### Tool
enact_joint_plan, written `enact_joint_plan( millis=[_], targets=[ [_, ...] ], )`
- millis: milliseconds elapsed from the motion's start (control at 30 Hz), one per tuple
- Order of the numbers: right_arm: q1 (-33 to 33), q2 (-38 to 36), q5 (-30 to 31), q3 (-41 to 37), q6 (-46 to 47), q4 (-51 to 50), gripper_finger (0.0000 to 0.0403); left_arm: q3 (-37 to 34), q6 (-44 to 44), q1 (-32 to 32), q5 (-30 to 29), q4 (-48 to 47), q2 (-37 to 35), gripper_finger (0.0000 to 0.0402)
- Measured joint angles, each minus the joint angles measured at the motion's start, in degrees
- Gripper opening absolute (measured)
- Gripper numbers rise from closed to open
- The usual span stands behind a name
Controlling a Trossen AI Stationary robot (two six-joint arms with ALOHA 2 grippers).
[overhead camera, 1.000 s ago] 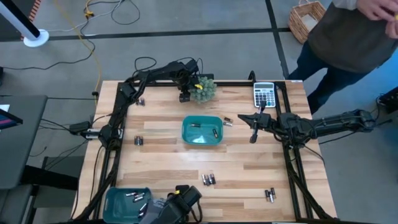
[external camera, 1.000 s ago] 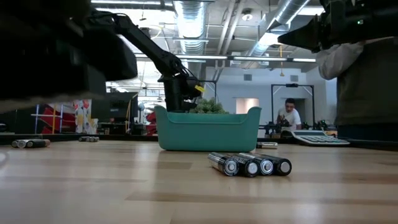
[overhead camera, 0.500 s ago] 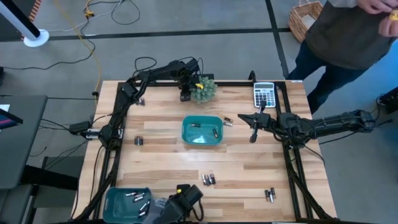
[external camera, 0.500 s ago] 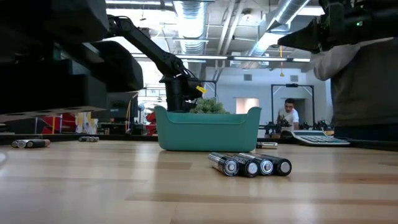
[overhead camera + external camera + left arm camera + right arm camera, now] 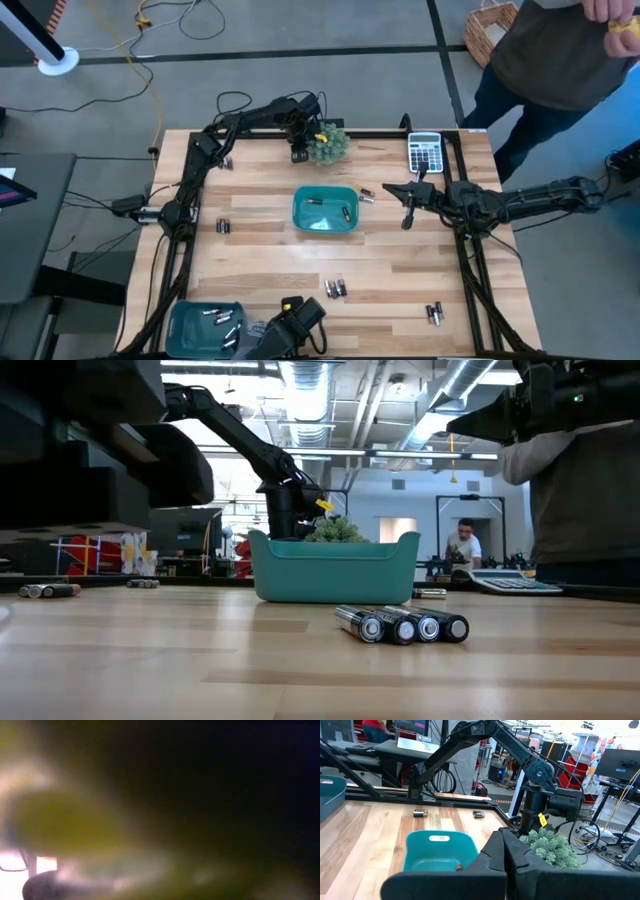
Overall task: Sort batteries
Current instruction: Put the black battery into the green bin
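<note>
- High view: the batteries lie scattered on the wooden table [image 5: 280,255]: a group of four [image 5: 335,289] near the front middle, a pair [image 5: 435,314] toward the front right, a pair [image 5: 223,227] at the left, two [image 5: 366,196] just beside the middle teal tray [image 5: 325,211], and a few inside that tray and the corner tray [image 5: 203,323]. The left gripper [image 5: 298,153] is down at the far edge, against a green plant-like clump [image 5: 327,146]; whether it pinches anything I cannot tell. The right gripper [image 5: 407,212] hovers beside the middle tray with nothing in it. A calculator [image 5: 425,152] sits at the far right; a person [image 5: 560,50] stands beyond.
- Low view: four batteries [image 5: 402,625] lie side by side, touching: dark cylinders with silvery end caps. I judge them rigid, dense for their size, smooth and apt to roll, so best pinched across the middle of the barrel.
- Left wrist view: only a green-yellow blur; the jaws cannot be read.
- Right wrist view: the right gripper [image 5: 506,851] has its fingers pressed together and empty, facing the teal tray [image 5: 440,851], with two more groups of batteries [image 5: 421,812] beyond.
</note>
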Motion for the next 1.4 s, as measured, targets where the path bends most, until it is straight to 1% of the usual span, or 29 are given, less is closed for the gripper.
enact_joint_plan(
  millis=[267, 767, 1000, 1400],
  targets=[
    [0.0, 0.0, 0.0, 0.0, 0.0, 0.0, 0.0, -0.1, -1.8, 0.0, 0.5, -3.0, -1.1, 0.0039],
    [-0.7, 0.0, 0.0, 0.0, -0.2, 0.0, 0.0, -0.2, -3.5, -0.2, 0.3, -14.1, -2.3, 0.0038],
    [-0.7, 0.0, 0.0, 0.0, -0.4, 0.0, 0.0, -0.2, -5.5, -0.1, -1.2, -14.5, -3.1, 0.0038],
    [-0.7, 0.0, 0.0, 0.0, -0.7, -0.1, 0.0, -0.2, -5.9, 0.0, -1.6, -15.6, -8.7, 0.0038]
  ],
)
